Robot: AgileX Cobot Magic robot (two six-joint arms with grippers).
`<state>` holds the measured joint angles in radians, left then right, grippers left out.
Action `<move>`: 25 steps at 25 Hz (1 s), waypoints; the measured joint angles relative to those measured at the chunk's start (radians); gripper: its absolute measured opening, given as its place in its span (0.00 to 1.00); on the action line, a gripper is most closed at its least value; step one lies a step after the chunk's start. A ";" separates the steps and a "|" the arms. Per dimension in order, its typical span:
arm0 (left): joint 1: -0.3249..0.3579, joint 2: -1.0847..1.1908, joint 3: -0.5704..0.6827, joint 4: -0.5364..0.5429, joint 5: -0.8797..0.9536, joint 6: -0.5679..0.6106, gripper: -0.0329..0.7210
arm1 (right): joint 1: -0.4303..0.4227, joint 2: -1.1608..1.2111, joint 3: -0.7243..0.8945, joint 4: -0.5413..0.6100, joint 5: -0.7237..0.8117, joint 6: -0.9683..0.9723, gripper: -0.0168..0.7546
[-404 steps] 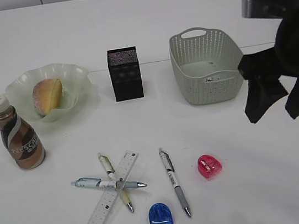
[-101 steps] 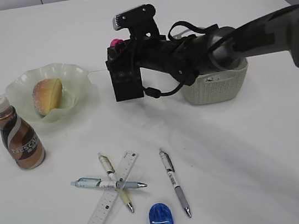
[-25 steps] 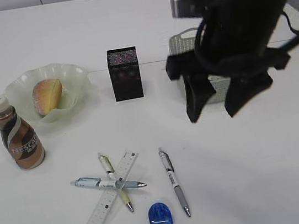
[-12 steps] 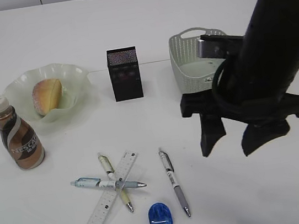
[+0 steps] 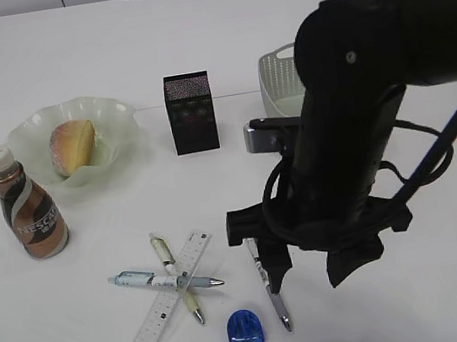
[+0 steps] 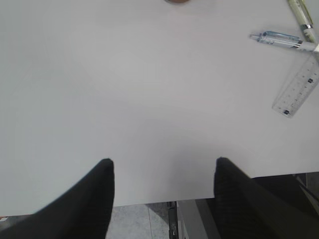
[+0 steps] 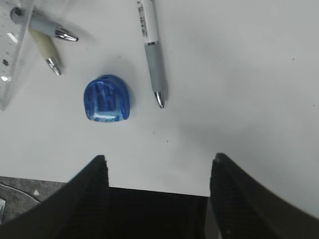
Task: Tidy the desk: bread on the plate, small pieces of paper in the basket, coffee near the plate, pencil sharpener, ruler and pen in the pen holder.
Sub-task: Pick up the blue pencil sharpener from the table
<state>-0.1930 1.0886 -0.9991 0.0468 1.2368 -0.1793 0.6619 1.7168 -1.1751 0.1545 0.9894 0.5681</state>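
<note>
- Right gripper: hangs over the front of the white table, fingers spread wide and holding nothing; in the right wrist view its two dark fingertips frame bare table just in front of the sharpener and pen.
- Left gripper: fingers parted wide over bare table at the near edge, nothing between them.
- Blue pencil sharpener: lies on the table near the front edge, just left of the grey-grip pen's tip.
- Grey-grip pen: lies on the table, tip toward the front edge; in the exterior view the arm partly covers it.
- Clear ruler: lies diagonally, crossed by a blue pen and a yellow-green pen.
- Black pen holder: stands upright at the table's middle rear; its contents cannot be seen.
- Bread: rests in the frilled glass plate at left.
- Coffee bottle: stands upright just in front of the plate.
- Basket: at right rear, mostly hidden behind the arm.
</note>
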 joint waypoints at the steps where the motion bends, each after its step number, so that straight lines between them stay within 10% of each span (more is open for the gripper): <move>1: 0.000 0.000 0.000 0.000 0.000 0.000 0.65 | 0.003 0.017 0.000 -0.002 -0.002 0.002 0.63; 25: 0.000 -0.002 0.000 0.026 0.000 0.000 0.65 | 0.097 0.292 -0.188 -0.044 -0.011 -0.004 0.63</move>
<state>-0.1930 1.0870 -0.9991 0.0727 1.2368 -0.1793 0.7594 2.0091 -1.3629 0.1109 0.9782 0.5639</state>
